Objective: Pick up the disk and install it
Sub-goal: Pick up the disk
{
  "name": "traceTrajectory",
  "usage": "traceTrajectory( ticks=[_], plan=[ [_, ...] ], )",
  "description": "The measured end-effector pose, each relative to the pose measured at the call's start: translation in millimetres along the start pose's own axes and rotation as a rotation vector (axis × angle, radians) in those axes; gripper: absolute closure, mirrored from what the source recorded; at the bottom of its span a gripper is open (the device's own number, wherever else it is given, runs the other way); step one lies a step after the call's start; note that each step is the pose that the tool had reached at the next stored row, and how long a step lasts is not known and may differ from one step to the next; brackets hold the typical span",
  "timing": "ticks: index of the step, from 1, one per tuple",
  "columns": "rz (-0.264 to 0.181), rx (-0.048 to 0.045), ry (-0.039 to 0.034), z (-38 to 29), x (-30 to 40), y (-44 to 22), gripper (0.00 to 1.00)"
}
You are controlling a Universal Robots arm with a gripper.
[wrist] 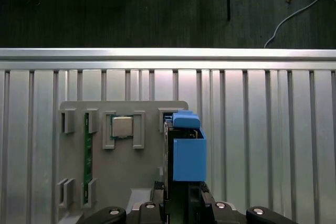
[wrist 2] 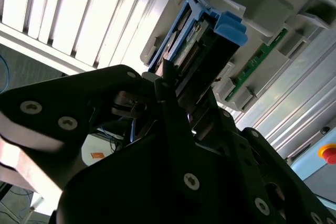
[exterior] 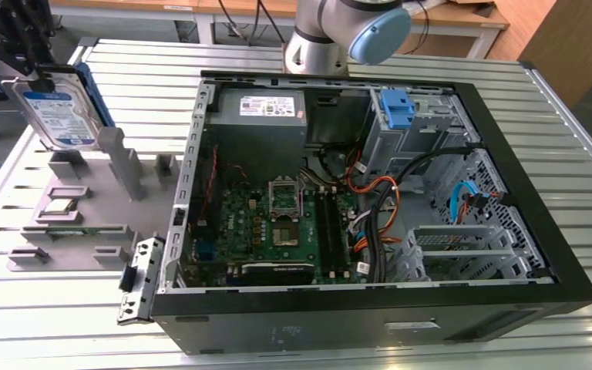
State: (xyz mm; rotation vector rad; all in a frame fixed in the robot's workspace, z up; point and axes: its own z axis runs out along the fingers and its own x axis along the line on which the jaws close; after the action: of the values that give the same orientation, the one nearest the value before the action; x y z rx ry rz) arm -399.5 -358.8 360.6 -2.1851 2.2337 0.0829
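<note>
In the exterior view, the disk, a silver drive with a blue-and-white label in a blue carrier, stands on edge at the far end of the grey parts fixture, on the exterior view's left. My black gripper is shut on its upper edge. I cannot tell whether the disk still touches the fixture. In the second wrist view, the black fingers clamp the disk near its blue handle tab. The first wrist view shows the disk's blue carrier rising from the gripper, over the fixture.
An open computer case lies flat at centre and right, with motherboard, grey power supply, cables and a blue bracket at its drive bay. The fixture also holds a processor chip and a green memory stick. The slatted aluminium table ends just past the fixture.
</note>
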Motion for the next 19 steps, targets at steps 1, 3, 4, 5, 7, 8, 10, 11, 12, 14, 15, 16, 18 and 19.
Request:
traceTrajectory(
  ticks=[1,3,4,5,7,8,10,11,12,14,15,16,18,19],
  plan=[
    [0.000,0.0000,0.0000,-2.9,-0.1,0.1,0.65],
    [0.000,0.0001,-0.0001,-8.6,-0.4,0.2,0.65],
    [0.000,0.0001,-0.0001,-11.5,-0.6,0.3,0.65],
    [0.000,0.0000,0.0000,-14.7,-0.7,0.4,0.65],
    [0.000,0.0001,-0.0001,-21.1,-1.0,0.5,0.65],
    [0.000,0.0000,-0.0001,-24.3,-1.2,0.6,0.65],
    [0.000,0.0000,0.0000,-30.7,-1.5,0.8,0.65],
    [0.000,0.0000,0.0000,-33.8,-1.6,0.9,0.65],
    [0.000,0.0001,-0.0001,-36.8,-1.8,1.0,0.65],
    [0.000,0.0000,-0.0001,-43.1,-2.1,1.1,0.65],
    [0.000,0.0001,-0.0002,-46.1,-2.2,1.2,0.65],
    [0.000,0.0000,-0.0002,-49.1,-2.4,1.3,0.65],
    [0.000,0.0001,-0.0002,-54.9,-2.7,1.5,0.65],
    [0.000,0.0000,-0.0003,-57.8,-2.8,1.5,0.65]
  ],
)
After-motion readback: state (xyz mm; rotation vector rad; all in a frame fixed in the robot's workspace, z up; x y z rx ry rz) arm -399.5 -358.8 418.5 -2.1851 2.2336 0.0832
